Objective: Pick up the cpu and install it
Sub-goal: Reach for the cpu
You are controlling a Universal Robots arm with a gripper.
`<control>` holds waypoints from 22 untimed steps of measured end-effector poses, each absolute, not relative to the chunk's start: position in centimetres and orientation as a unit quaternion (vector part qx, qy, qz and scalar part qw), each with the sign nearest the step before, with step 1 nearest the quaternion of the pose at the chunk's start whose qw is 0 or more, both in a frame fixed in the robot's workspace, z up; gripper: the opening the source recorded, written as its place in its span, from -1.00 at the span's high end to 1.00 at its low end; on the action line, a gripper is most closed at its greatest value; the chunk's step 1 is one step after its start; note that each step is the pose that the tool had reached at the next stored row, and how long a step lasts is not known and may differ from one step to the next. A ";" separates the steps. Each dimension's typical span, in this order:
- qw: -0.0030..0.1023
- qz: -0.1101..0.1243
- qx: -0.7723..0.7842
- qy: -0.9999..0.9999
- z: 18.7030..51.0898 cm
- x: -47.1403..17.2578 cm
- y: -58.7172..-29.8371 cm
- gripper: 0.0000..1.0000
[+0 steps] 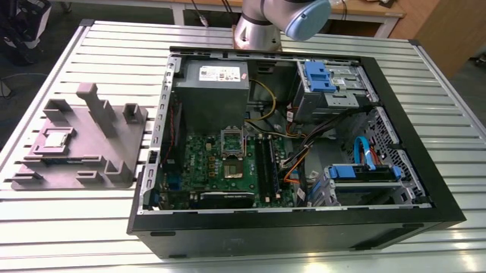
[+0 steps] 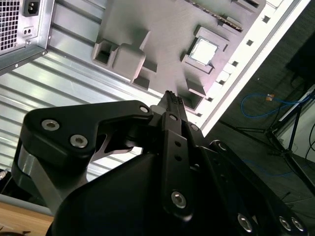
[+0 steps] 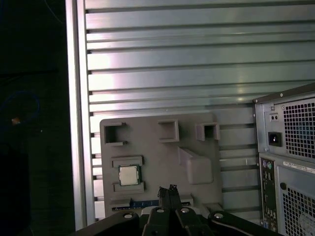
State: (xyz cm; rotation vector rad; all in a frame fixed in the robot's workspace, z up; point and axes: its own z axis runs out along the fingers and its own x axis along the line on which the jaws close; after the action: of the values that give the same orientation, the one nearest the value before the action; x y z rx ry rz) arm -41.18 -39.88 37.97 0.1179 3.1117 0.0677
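Gripper (image 3: 166, 188) (image 2: 171, 94): black fingers pressed together at the tips, narrow, nothing between them. In both wrist views it hangs over the grey plastic tray (image 3: 192, 142) (image 2: 162, 29), clear of its surface. The tips are well above the cpu, not touching it.

The cpu (image 3: 129, 175) (image 2: 204, 50) (image 1: 58, 138) is a small flat square chip with a pale silver-grey metal top and a thin darker rim around it. It lies flat in a shallow square pocket of the tray, framed by low raised blocks on two opposite sides. It is not picked up and not installed.

The tray (image 1: 83, 170) has upright posts and several open-sided pockets. It sits on a slatted aluminium table (image 1: 114, 51), on the exterior view's left, just beside the open black computer case (image 1: 304, 227).

Inside the case, the green motherboard (image 1: 205, 165) lies flat with a metal-framed socket (image 1: 231, 141) near its middle. A large grey box with a white label (image 1: 211, 85) is above it in that view. Blue drive brackets (image 1: 319, 77) and loose cables are on the exterior view's right.

The arm (image 1: 262, 25), silver with a pale blue joint cap, comes in at the top edge of the exterior view, behind the case. The case's rear panel (image 3: 290, 162) with a power inlet shows in the first wrist view.
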 end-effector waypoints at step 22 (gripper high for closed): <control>0.012 0.022 0.038 0.999 35.7 -43.6 -39.9 0.80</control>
State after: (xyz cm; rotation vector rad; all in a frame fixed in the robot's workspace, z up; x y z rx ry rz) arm -43.59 -39.89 35.69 0.1181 3.1140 0.0676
